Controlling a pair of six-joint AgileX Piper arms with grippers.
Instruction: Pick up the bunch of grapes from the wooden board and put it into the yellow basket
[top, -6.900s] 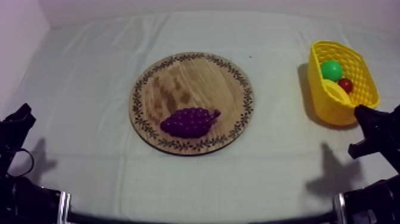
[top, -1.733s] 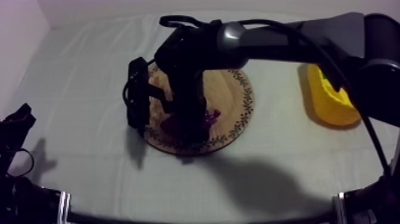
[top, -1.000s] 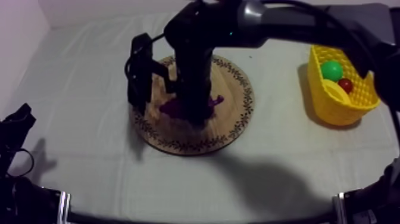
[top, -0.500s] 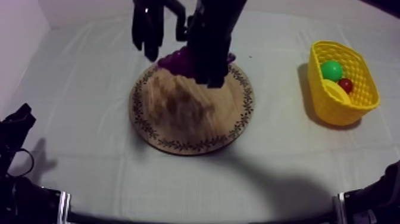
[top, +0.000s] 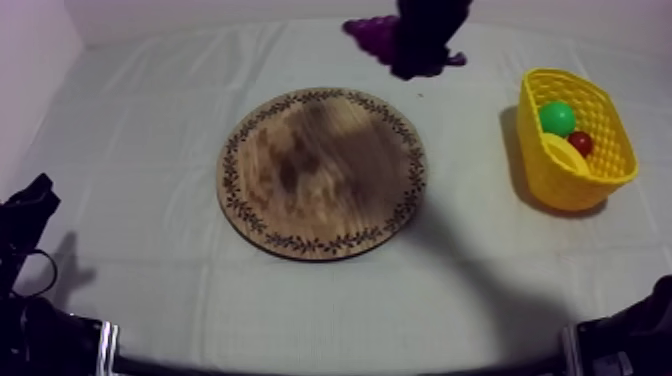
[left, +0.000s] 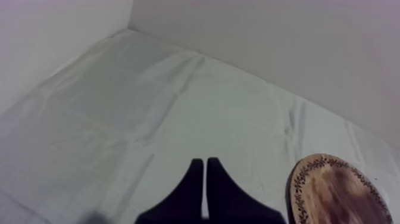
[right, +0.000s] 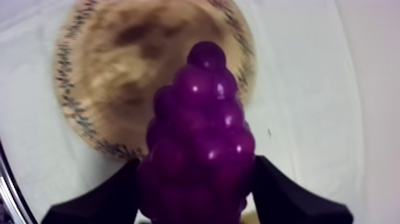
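Clearance explains the height: right gripper (top: 422, 48) clamps the bunch of grapes (right: 199, 143) high near the tabletop's far edge, off the wooden board (top: 322, 172), probably to clear the yellow basket (top: 560, 172) wall at the right edge. Left gripper (left: 205, 184) rests closed, empty.

A worktop (top: 150, 130) is seen, and it is covered by a grey-white cloth (top: 130, 250). Soft folds are seen in the cloth. A round wooden board (top: 322, 172) with a patterned rim is laid flat near the middle of the worktop. A yellow basket (top: 556, 178) with holes in its walls is set on the cloth at the right side, well apart from the board. Bare cloth is seen between them and all around the board.
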